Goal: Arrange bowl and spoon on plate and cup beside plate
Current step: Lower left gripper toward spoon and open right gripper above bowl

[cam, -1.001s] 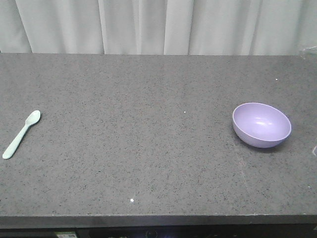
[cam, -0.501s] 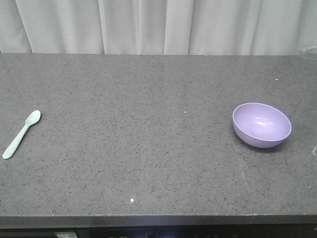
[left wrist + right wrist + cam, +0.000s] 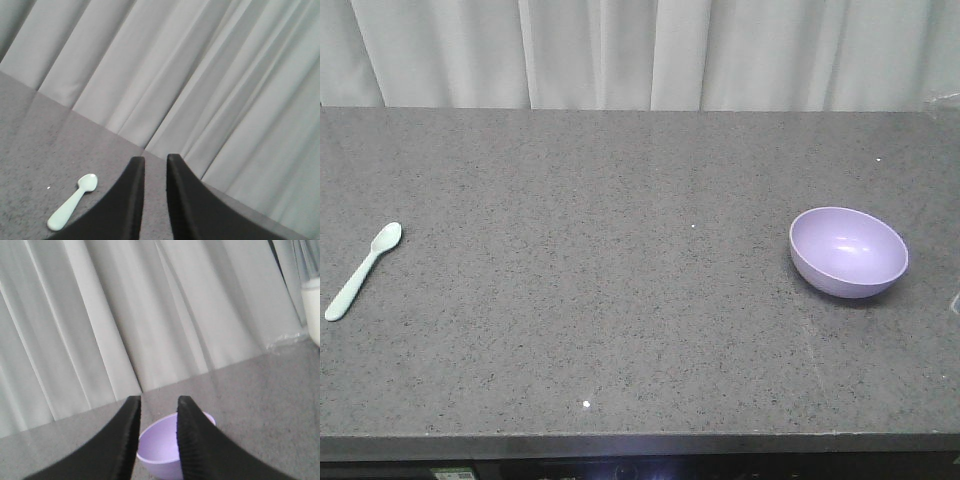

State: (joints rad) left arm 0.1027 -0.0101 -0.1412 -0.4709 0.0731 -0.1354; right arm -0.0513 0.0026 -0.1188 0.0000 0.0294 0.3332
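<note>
The pale mint-green spoon (image 3: 362, 270) lies flat at the far left of the grey table (image 3: 620, 300), its scoop pointing away. In the left wrist view the spoon (image 3: 72, 201) is down and to the left of my left gripper (image 3: 155, 159), whose black fingers stand a narrow gap apart with nothing between them. At the right of the table stands the lavender bowl (image 3: 848, 252), upright and empty. My right gripper (image 3: 159, 399) hovers short of the bowl (image 3: 159, 445), open and holding nothing. The plate and the cup are out of view. Neither gripper shows in the front view.
A pale pleated curtain (image 3: 620, 50) hangs along the table's far edge. The table's front edge (image 3: 620, 438) runs along the bottom of the front view. A white object (image 3: 312, 310) shows at the right edge of the right wrist view; I cannot tell what it is.
</note>
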